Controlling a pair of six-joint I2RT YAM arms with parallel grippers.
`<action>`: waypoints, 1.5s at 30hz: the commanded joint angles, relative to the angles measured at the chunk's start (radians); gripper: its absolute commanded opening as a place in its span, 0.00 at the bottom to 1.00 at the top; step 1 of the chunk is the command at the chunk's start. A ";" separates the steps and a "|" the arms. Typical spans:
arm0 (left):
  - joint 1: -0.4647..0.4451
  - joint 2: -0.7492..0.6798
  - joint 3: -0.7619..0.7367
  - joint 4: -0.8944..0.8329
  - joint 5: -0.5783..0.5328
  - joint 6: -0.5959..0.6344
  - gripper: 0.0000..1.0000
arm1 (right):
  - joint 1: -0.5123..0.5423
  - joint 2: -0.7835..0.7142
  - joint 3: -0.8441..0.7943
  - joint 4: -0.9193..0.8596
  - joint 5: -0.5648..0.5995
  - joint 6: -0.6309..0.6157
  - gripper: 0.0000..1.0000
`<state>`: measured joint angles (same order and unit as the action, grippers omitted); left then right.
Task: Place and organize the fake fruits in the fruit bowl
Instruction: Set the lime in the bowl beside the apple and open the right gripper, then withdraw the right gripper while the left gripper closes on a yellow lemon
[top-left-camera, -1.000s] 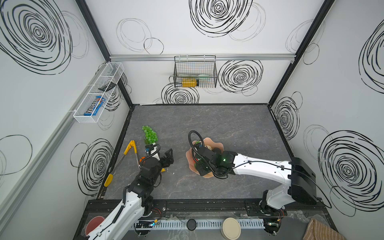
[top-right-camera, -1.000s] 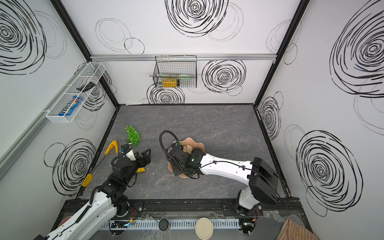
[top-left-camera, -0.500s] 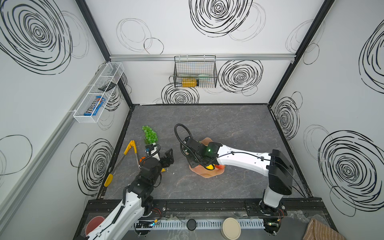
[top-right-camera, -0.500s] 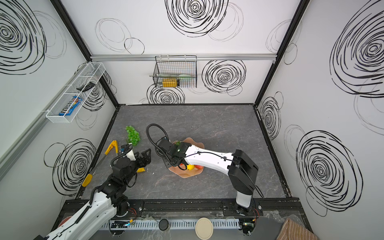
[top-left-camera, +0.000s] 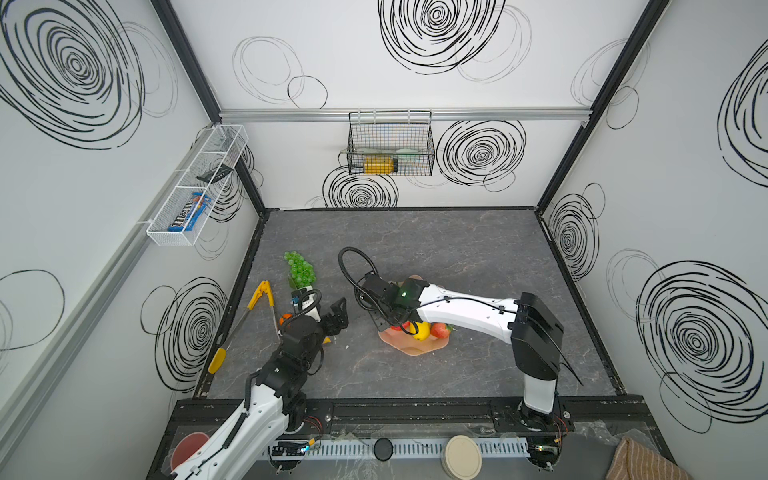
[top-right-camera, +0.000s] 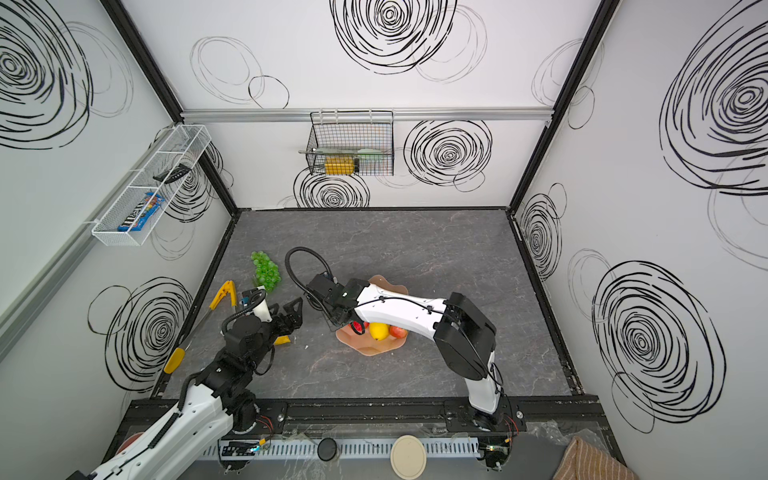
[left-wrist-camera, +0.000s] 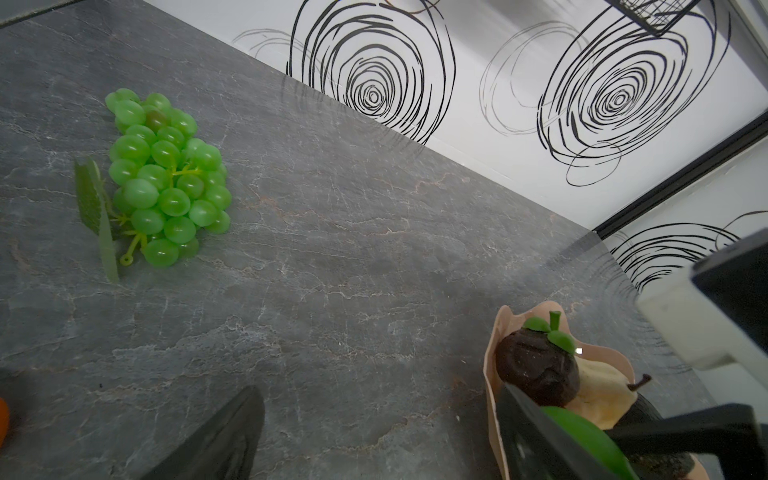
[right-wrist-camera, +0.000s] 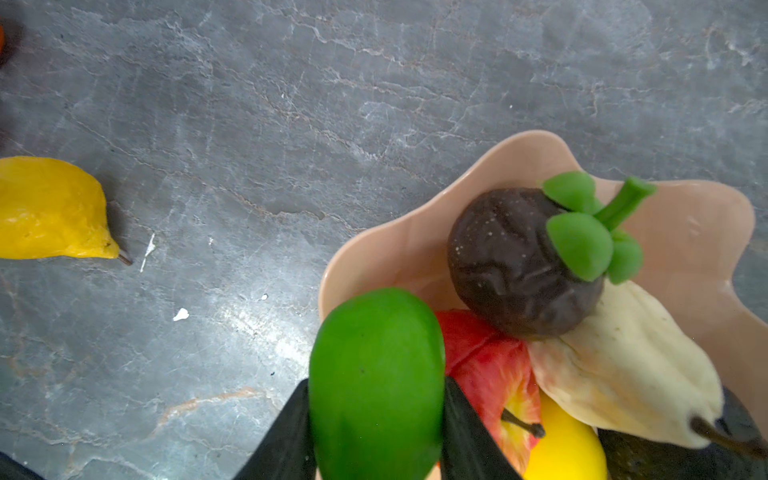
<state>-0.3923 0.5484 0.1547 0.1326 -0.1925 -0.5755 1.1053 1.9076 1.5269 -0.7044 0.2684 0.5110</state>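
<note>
Wrist views: your right hand (right-wrist-camera: 376, 386) clamps the lime (right-wrist-camera: 374, 365) at the bowl (right-wrist-camera: 415, 224) rim; your left hand (left-wrist-camera: 379, 390) gapes wide, empty.

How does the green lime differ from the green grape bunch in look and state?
The lime is one smooth, opaque fruit; the grape bunch is many small translucent balls with a leaf. The lime is gripped in the right pincer at the fruit bowl; the grape bunch lies untouched on the table, apart from the bowl. Both are green.
</note>
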 joint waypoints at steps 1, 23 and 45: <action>-0.007 -0.010 0.002 0.027 -0.021 0.009 0.92 | -0.004 0.014 0.034 -0.040 0.041 -0.003 0.43; -0.009 -0.009 0.002 0.027 -0.027 0.009 0.92 | 0.013 0.002 0.029 -0.018 0.059 -0.014 0.65; -0.030 0.137 0.140 -0.127 -0.064 -0.055 0.90 | 0.081 -0.561 -0.414 0.344 0.096 -0.198 0.76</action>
<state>-0.3969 0.6510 0.2073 0.0666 -0.1978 -0.5922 1.1870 1.4364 1.1961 -0.4877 0.3550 0.3882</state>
